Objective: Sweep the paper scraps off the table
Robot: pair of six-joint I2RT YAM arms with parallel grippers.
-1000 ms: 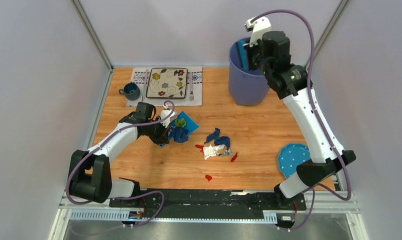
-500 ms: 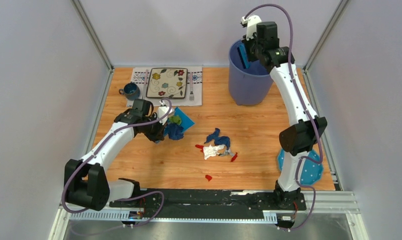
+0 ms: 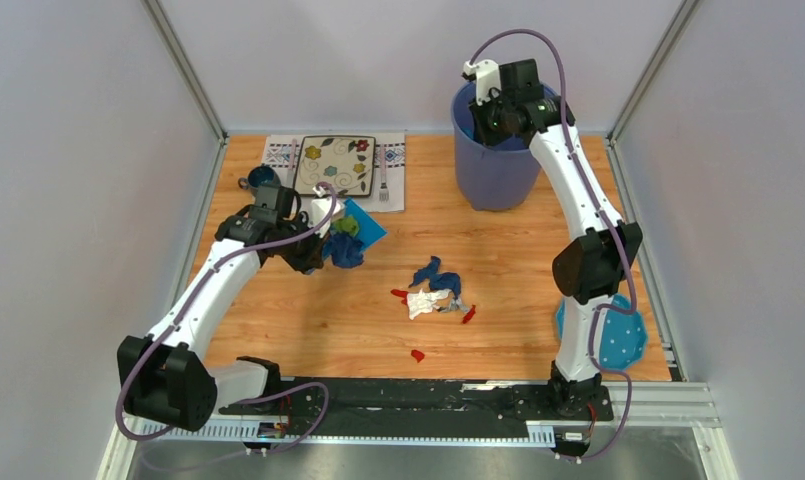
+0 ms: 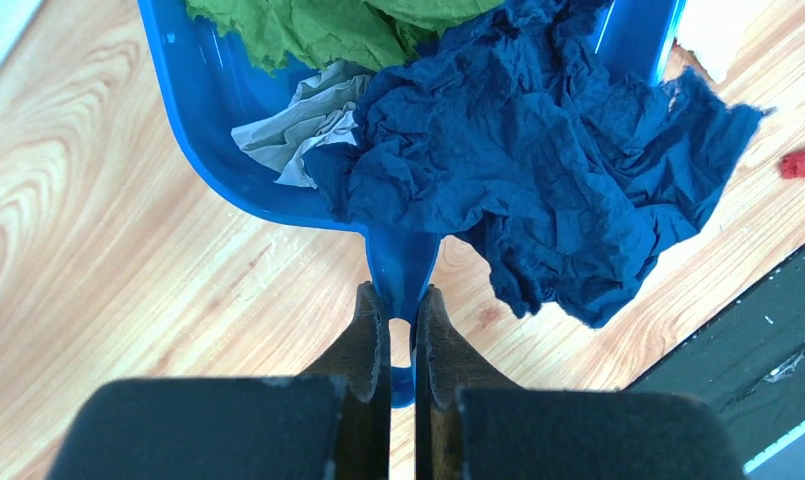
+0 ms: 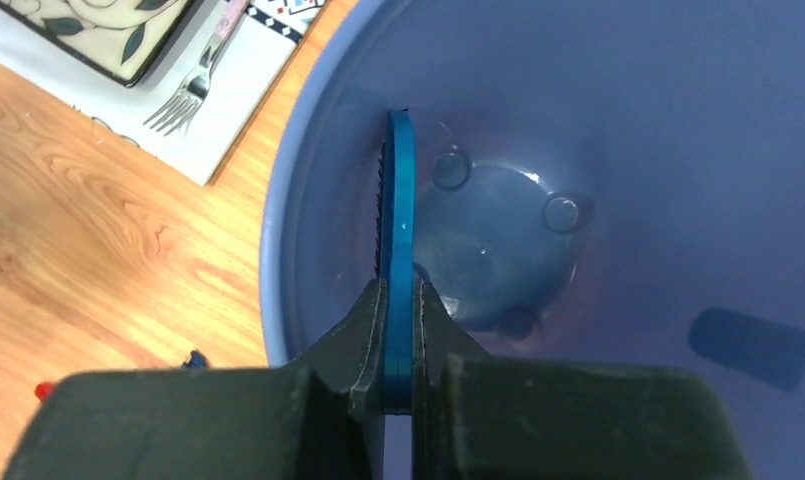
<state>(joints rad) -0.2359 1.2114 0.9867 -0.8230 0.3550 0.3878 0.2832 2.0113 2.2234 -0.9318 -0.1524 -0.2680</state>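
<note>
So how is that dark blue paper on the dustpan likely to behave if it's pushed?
Probably light and floppy: the dark blue paper is thin and heavily creased. It would likely crumple rather than slide stiffly. It overhangs the dustpan edge, so a tilt could spill it.

Polka-dot cloth [image 3: 628, 342] by near right corner of table [image 3: 518, 250] half hidden behind right arm [image 3: 588, 262]; mug [image 3: 258, 178] at left edge partly hidden.
</note>
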